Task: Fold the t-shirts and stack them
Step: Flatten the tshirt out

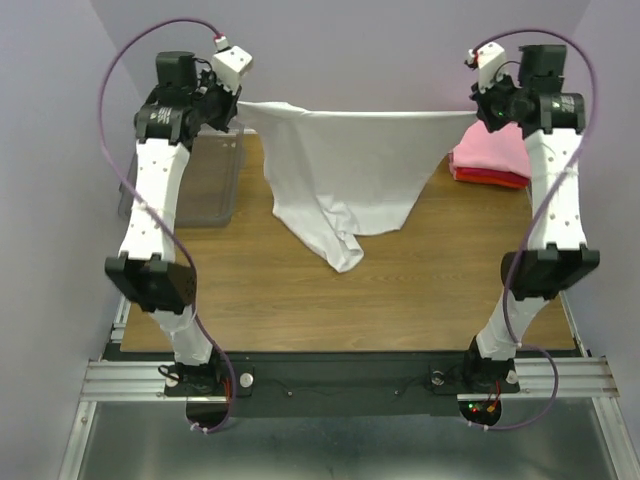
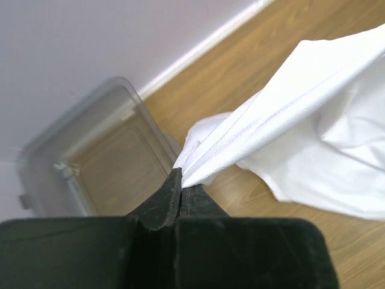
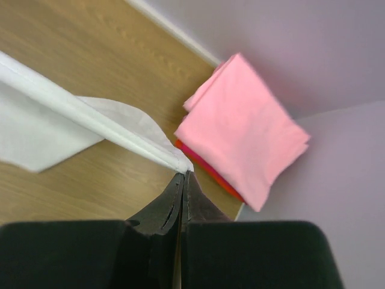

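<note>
Left gripper (image 2: 180,178), right gripper (image 3: 183,174) clamped on white t-shirt (image 1: 340,170); grey bin (image 2: 114,162) nearby.

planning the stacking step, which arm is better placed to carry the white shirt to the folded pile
Right. The right claw, shut on the white shirt, hangs beside the pink-on-red pile; the left claw grips the other end, near the clear bin.

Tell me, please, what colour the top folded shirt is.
The top shirt is pink; clearest in the right wrist view.
</note>
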Controlling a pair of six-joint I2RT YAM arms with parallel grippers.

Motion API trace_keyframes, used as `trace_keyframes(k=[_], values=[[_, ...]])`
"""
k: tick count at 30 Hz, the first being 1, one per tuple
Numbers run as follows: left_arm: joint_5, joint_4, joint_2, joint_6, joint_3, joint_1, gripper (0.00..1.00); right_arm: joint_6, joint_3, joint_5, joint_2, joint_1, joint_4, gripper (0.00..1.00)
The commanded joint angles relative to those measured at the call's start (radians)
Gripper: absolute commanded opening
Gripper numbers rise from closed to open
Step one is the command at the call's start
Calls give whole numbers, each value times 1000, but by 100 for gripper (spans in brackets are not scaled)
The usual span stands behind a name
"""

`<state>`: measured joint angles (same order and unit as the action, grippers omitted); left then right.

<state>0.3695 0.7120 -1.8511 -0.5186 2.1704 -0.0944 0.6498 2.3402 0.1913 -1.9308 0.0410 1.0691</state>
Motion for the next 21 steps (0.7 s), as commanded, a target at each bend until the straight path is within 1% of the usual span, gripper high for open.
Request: trace_keyframes(k=[1, 2, 4, 5, 6, 7, 8, 9, 10, 11, 13, 14, 17, 21], values=[[9, -91, 269, 49, -59, 12, 0, -42, 35, -30, 208, 11, -81, 0], [5, -126, 368, 52, -125, 12, 0, -50, 27, -32, 280, 11, -83, 0], [-7, -184, 473, 64, -196, 10, 0, -56, -4, -45, 347, 11, -89, 0], [-26, -203, 578, 66, -234, 10, 0, -64, -13, -49, 425, 11, -92, 1], [-38, -221, 630, 68, -301, 12, 0, -68, -21, -56, 462, 11, -100, 1], [-52, -252, 682, 62, -335, 10, 0, -75, -41, -70, 504, 11, -104, 1], [-70, -267, 778, 58, -365, 10, 0, -88, -50, -79, 536, 11, -107, 0], [-105, -281, 824, 55, -415, 10, 0, -93, -59, -90, 609, 11, -112, 1], [-118, -292, 867, 49, -435, 10, 0, -98, -71, -93, 645, 11, -116, 0], [-130, -304, 942, 31, -466, 10, 0, -104, -94, -98, 674, 11, -118, 1], [-141, -322, 1039, 16, -500, 10, 0, -114, -116, -118, 789, 11, -121, 0], [-142, -324, 1065, 11, -506, 10, 0, -118, -123, -118, 790, 11, -123, 1], [-150, -312, 1128, 5, -500, 12, 0, -121, -121, -144, 857, 11, -123, 0], [-165, -258, 1123, -17, -446, 10, 0, -96, -120, -165, 874, 11, -124, 1]])
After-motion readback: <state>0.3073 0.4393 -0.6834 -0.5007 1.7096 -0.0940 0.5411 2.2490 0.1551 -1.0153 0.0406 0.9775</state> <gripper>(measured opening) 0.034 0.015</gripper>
